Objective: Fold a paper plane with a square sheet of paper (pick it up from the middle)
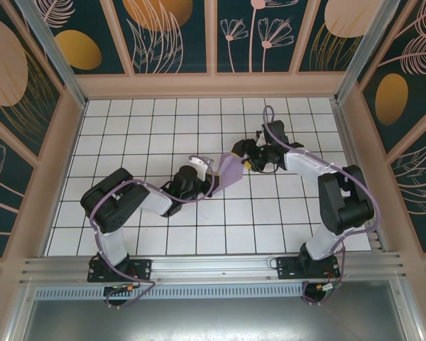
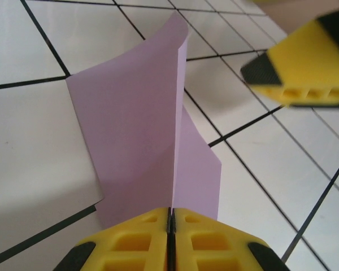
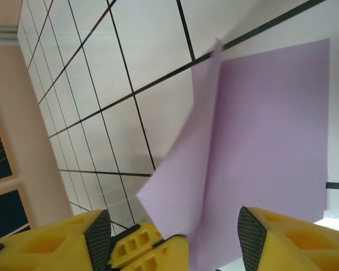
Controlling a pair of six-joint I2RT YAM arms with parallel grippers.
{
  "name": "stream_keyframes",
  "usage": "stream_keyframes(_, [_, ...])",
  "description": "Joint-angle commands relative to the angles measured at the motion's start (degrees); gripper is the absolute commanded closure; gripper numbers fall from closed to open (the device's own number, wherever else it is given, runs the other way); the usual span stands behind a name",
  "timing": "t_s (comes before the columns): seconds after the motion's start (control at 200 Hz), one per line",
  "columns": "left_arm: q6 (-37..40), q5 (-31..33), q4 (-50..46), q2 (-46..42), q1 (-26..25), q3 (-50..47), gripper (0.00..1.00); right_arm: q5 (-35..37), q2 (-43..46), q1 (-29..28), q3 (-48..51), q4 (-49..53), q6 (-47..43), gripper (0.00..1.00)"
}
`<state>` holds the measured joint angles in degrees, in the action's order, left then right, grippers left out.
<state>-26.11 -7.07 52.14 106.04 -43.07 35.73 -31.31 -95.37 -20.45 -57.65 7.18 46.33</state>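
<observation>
the left arm and right arm share black rounded joint housings and white link shells behind the claws. a lilac cable loops back from each claw. the left gripper and right gripper have chunky yellow fingers with hollow moulded cells behind black textured pads at the tips.

The tiled table and both arms are viewed from high above and behind the bases, looking steeply down. Each wrist view is taken from close behind the left gripper's fingers or the right gripper's fingers, low over the tiles. The lavender sheet of paper is shared by all three views and is seen at close range from opposite sides by the wrist cameras.
</observation>
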Motion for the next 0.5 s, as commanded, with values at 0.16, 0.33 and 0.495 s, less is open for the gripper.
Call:
stream_keyframes(0.16, [-8.43,-0.77,6.72,0.55,0.01,-1.22,0.87,-2.71,-1.17,-1.51,3.51,-6.77,-4.82,0.37])
stream_keyframes(0.33, [-8.70,-0.12,6.64,0.92,0.01,-1.54,0.87,-3.02,-3.20,-1.67,5.95,-9.90,-5.74,0.45])
stream_keyframes(0.495, [-10.03,-1.12,6.27,2.03,0.05,-0.49,0.87,-2.20,-5.06,-1.62,5.98,-9.94,-4.73,0.53])
